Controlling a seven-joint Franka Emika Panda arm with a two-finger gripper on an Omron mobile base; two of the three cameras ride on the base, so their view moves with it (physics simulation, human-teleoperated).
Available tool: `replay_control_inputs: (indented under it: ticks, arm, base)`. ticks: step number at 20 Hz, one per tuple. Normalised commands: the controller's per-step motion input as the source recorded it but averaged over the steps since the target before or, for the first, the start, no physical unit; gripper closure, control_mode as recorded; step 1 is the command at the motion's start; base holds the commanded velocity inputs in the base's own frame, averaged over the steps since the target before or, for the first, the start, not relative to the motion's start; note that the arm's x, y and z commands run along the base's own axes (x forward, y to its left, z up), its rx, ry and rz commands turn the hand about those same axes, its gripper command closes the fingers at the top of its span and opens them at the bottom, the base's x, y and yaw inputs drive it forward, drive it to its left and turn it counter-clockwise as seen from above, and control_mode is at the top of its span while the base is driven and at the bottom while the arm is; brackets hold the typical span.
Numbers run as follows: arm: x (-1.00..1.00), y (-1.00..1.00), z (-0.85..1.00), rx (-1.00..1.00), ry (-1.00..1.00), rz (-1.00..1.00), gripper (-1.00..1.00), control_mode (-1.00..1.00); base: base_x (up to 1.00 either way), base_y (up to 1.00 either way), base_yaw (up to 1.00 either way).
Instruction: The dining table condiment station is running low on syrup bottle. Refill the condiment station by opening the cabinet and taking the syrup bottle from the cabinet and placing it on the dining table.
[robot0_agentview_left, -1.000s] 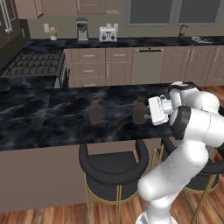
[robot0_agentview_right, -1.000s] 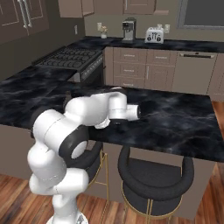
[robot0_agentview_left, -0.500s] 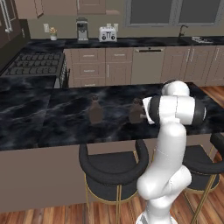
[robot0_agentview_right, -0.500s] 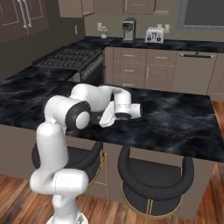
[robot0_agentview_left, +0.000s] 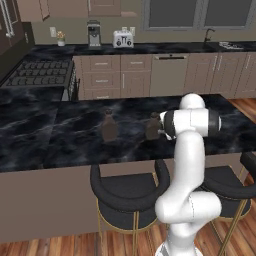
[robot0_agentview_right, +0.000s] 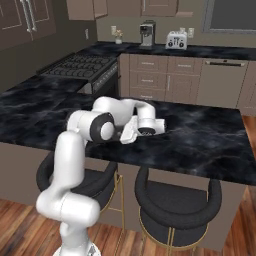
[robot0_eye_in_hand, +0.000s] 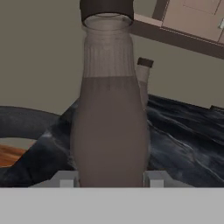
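Note:
The syrup bottle (robot0_agentview_left: 152, 126) (robot0_eye_in_hand: 109, 122), dark brown with a narrow neck and dark cap, stands upright over the dining table (robot0_agentview_left: 50, 142) (robot0_agentview_right: 200, 145), a bar with a black marble top. My gripper (robot0_agentview_left: 158, 128) (robot0_eye_in_hand: 109, 180) is shut on the bottle's lower body, with one fingertip (robot0_eye_in_hand: 65, 179) on each side. A second, similar bottle (robot0_agentview_left: 109, 126) (robot0_eye_in_hand: 143, 83) stands on the marble a short way to the left. In the right base view my own arm hides the held bottle.
Two black round stools (robot0_agentview_left: 129, 192) (robot0_agentview_right: 175, 207) stand against the bar's front. A gas stove (robot0_agentview_left: 37, 74) sits behind at the left. Base cabinets with a coffee machine (robot0_agentview_left: 93, 33) and toaster (robot0_agentview_left: 122, 38) line the back wall. Wall cabinets with silver bar handles (robot0_agentview_right: 30, 17) hang top left.
The arm has straightened upward and the hand has carried the bottle a little leftward over the marble, closer to the other bottle. The grip has not changed.

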Motion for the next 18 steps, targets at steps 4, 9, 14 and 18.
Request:
replay_control_inputs:
  ticks: [4,9,14,18]
  arm:
    - [0.30,0.00,-0.19,0.00,0.02,0.00,1.00,-1.00]
    - [0.04,0.00,-0.23,0.00,0.00,0.00,1.00,-1.00]
    - [0.01,0.01,-0.22,0.00,0.00,0.00,1.00,-1.00]
    - [0.00,0.02,-0.25,0.00,0.00,0.00,1.00,-1.00]
  base:
    - [0.00,0.00,0.00]
    - [0.00,0.00,0.00]
    - [0.00,0.00,0.00]
    - [0.00,0.00,0.00]
